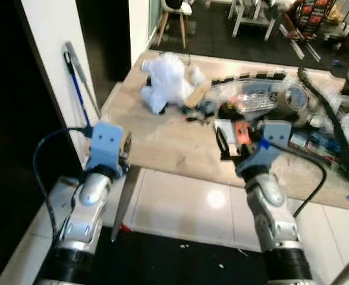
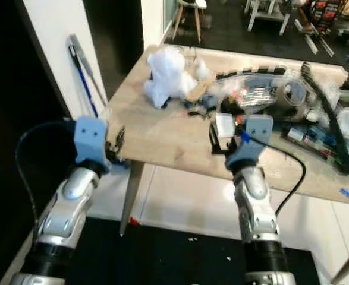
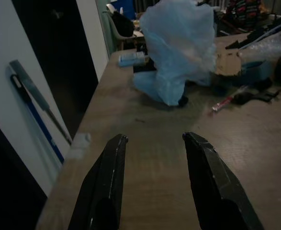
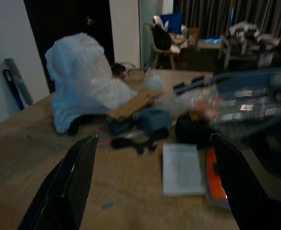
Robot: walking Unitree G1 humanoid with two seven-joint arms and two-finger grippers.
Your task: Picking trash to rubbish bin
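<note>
Both tools spread apart over table w/ white bag, maybe trash; left tool, right tool.

A plastic bag lies on the table, left of the clutter.

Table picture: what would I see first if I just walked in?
First, the crumpled white plastic bag at the far left end of the wooden table, beside a heap of cables and clutter. Next, two silver arms at the near edge, the left gripper and right gripper both open, the left pointing at the bag and the right at the clutter.
</note>
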